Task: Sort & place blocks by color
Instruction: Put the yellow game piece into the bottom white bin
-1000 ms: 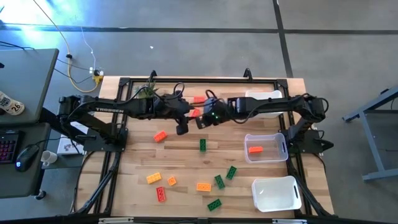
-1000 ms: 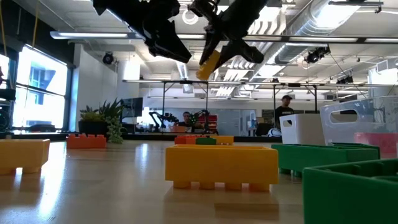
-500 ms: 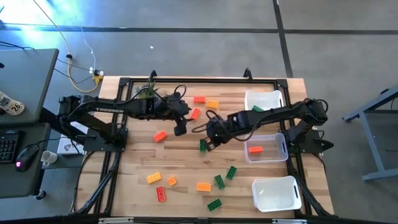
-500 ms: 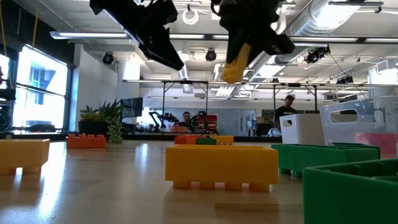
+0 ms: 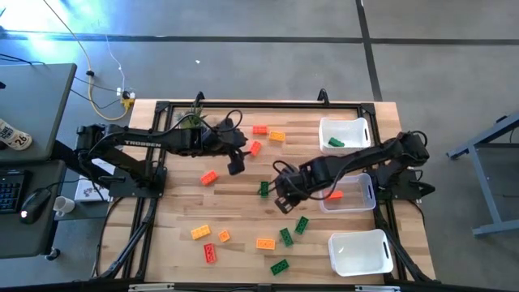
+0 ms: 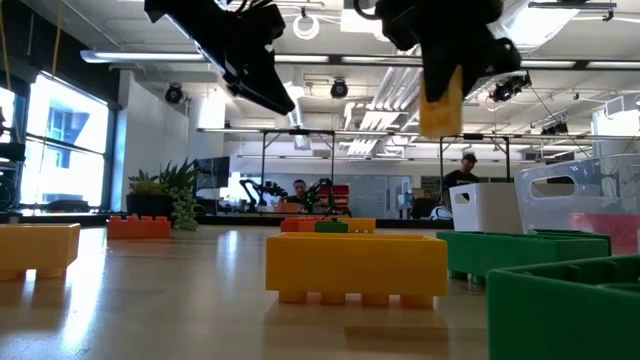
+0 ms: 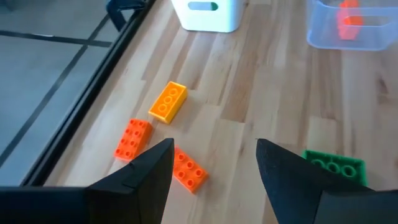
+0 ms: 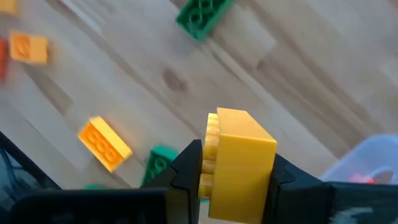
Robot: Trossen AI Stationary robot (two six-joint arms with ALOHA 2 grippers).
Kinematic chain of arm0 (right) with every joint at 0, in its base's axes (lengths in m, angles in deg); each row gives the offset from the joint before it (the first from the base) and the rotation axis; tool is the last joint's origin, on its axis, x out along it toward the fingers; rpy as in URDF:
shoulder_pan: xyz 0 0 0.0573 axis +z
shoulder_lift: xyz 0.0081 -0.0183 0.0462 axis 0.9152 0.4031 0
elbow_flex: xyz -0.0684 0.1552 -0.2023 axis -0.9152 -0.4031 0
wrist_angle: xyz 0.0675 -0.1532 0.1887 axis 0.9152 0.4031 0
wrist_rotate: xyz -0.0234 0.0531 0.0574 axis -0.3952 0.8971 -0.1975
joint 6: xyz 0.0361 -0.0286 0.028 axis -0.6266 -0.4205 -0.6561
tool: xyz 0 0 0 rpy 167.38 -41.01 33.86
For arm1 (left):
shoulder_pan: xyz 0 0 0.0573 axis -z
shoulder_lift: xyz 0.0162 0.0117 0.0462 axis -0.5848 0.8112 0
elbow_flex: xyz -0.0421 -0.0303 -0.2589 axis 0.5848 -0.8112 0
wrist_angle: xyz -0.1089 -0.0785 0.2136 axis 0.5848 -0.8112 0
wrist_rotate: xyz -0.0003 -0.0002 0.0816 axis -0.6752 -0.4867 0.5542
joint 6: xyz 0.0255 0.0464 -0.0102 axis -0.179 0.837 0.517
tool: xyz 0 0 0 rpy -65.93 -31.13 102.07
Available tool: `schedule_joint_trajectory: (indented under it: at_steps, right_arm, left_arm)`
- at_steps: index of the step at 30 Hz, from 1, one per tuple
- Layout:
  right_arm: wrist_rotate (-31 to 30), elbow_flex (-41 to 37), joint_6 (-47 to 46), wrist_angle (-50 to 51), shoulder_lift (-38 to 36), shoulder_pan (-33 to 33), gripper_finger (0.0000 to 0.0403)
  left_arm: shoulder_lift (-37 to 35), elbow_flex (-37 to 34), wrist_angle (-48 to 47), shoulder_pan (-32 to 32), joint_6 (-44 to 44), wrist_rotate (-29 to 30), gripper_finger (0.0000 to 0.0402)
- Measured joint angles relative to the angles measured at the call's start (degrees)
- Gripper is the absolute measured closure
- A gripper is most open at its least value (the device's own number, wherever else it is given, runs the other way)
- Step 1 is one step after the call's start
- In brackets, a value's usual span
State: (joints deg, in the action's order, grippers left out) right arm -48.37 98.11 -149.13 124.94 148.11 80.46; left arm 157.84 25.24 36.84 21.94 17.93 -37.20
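Our right gripper (image 8: 239, 186) is clamped on a yellow block (image 8: 236, 163), up over mid-table in the high view, just left of the middle bin (image 5: 350, 195). We're mid-carry; next we need the empty bin (image 5: 361, 251) at lower right, we judge. Room looks open below, with green blocks (image 5: 292, 231) scattered underneath. Left gripper (image 7: 214, 180) hangs open upper centre, over the red-orange blocks (image 7: 158, 152).

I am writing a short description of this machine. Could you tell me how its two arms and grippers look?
Both arms are black, built of slim jointed segments. The left arm carries white TROSSEN lettering, and thin black cables loop near its wrist. Each ends in two dark, wedge-shaped fingers; the right gripper looks the same.
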Motion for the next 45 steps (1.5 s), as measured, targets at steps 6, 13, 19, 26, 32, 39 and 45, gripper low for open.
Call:
schedule_joint_trajectory:
  at_steps: [6,13,19,26,32,39,45]
  right_arm:
    - [0.49,0.0,-0.26,4.63,-0.02,3.13,0.0326]
    - [0.15,0.0,-4.05,10.06,-2.19,6.37,0.0325]
    - [-3.44,0.02,-9.66,13.02,-7.82,8.9,0.0325]
    - [-6.41,0.07,-15.04,17.31,-11.98,11.98,0.0325]
    - [-7.2,-0.3,-16.95,21.15,-11.95,14.14,0.0325]
    - [-4.99,-2.24,-16.98,22.6,-11.84,16.31,0.0325]
    - [-3.22,-4.21,-19.23,22.99,-11.83,17.81,0.0325]
  left_arm:
    - [0.0,0.0,-0.03,0.0,-0.19,2.83,0.0188]
    - [0.0,0.0,-3.33,0.0,-4.32,4.51,0.0188]
    - [-0.53,0.0,-5.59,0.0,-5.03,6.81,0.0188]
    - [-1.51,3.66,-11.32,0.0,-7.51,8.29,0.0188]
    - [-1.51,4.39,-13.51,0.0,-9.48,8.75,0.0188]
    - [-1.49,4.39,-19.64,-0.37,-12.21,8.64,0.0188]
    - [-1.49,4.39,-23.14,-0.81,-15.32,7.74,0.0188]
